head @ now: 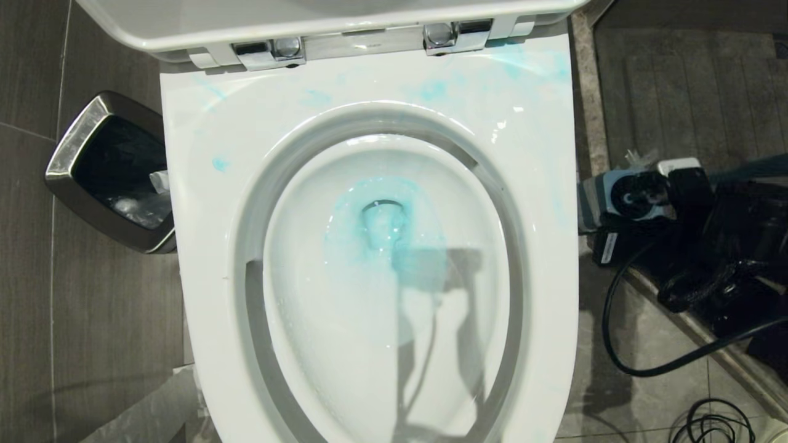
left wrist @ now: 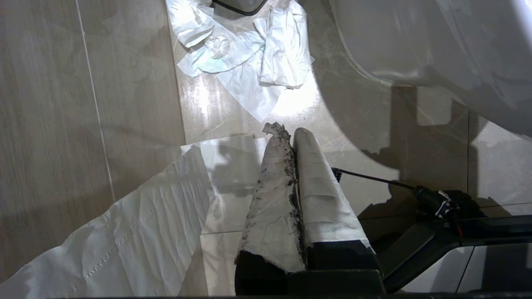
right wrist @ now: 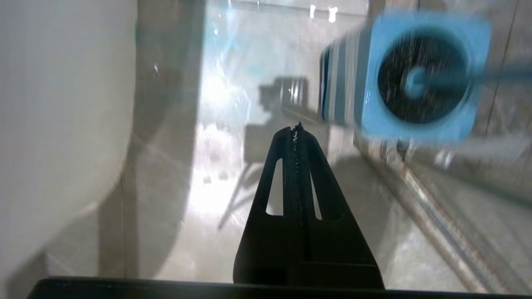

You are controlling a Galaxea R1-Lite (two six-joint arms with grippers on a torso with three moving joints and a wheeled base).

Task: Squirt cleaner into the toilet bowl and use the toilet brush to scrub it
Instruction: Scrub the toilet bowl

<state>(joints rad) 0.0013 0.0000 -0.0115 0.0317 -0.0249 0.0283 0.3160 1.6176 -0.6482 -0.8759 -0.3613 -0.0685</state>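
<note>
The white toilet bowl (head: pixel 394 344) lies open below me with its lid up. Turquoise cleaner (head: pixel 363 209) rings the drain and smears the seat. On the floor to the right stands the light-blue-topped, striped holder (right wrist: pixel 419 77), also visible in the head view as the holder (head: pixel 625 200). The toilet brush handle (right wrist: pixel 503 74) sticks out of it. My right gripper (right wrist: pixel 296 129) hovers low beside the bowl's outer wall, short of the holder, shut and empty. My left gripper (left wrist: pixel 289 132), its fingers wrapped in white tape, hangs shut and empty over the floor.
A chrome-rimmed waste bin (head: pixel 80 141) stands left of the bowl. Crumpled white tissue (left wrist: pixel 245 50) and a paper strip (left wrist: pixel 124 232) lie on the floor tiles. A raised stone ledge (head: pixel 585 111) and black cables (head: pixel 622 344) run along the right.
</note>
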